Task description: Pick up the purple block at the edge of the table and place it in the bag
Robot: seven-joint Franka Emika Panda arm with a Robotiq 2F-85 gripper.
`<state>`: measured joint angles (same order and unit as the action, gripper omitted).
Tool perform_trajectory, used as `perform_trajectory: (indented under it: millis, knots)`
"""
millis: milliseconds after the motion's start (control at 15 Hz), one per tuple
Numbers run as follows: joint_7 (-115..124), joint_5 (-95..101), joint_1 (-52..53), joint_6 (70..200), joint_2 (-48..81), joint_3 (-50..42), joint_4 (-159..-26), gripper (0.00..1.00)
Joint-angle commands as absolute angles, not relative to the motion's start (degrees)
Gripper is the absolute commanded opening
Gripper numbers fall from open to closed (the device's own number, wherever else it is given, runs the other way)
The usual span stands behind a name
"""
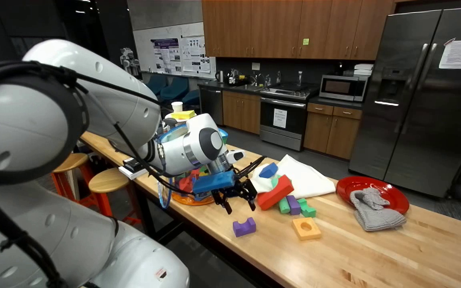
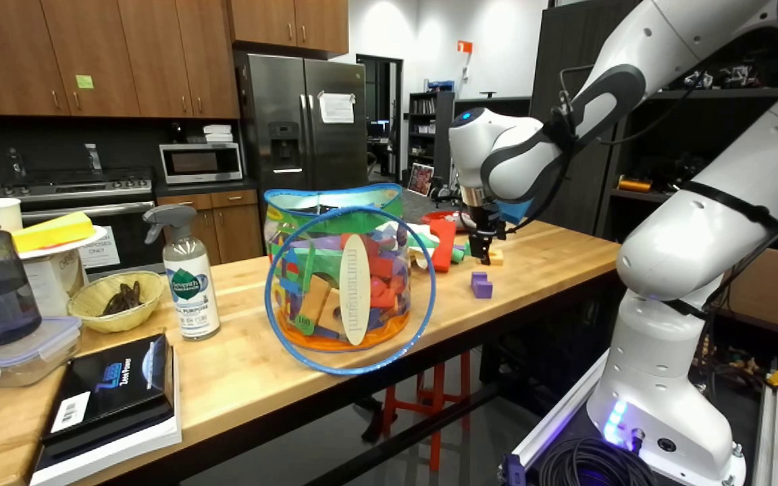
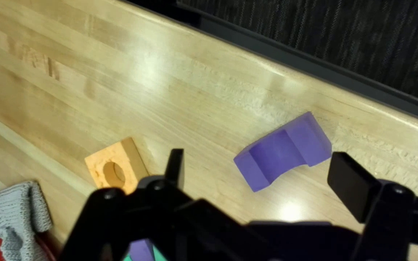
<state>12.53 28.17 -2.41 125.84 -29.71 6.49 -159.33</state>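
The purple block (image 1: pixel 244 227) lies alone near the front edge of the light-wood table (image 1: pixel 354 256). It also shows in an exterior view (image 2: pixel 481 286) and in the wrist view (image 3: pixel 281 152), with its curved notch facing up. My gripper (image 1: pixel 240 207) is open and empty above the table, close to the block. In the wrist view the gripper (image 3: pixel 259 166) has its fingers wide apart, with the block lying partly between them in the picture. The see-through bag (image 2: pixel 321 270), full of colourful pieces, stands on the table; the arm partly hides it in an exterior view (image 1: pixel 188 182).
An orange block with a hole (image 1: pixel 306 229) lies beside the purple block. A pile holds a red piece (image 1: pixel 275 193), green pieces, another purple block (image 1: pixel 293 205) and a white cloth (image 1: pixel 304 176). A red plate (image 1: pixel 394 196) bears a grey knit item. A spray bottle (image 2: pixel 190 283) stands near the bag.
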Motion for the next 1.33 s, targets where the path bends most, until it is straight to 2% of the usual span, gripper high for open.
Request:
perform_trajectory:
  millis: [0, 1267]
  knots:
    - [16.4, 29.3, -3.5, 128.8, -25.1, 7.9, -159.3, 1.00]
    - [18.5, 27.3, -2.6, 137.7, -14.2, 6.7, -159.3, 1.00]
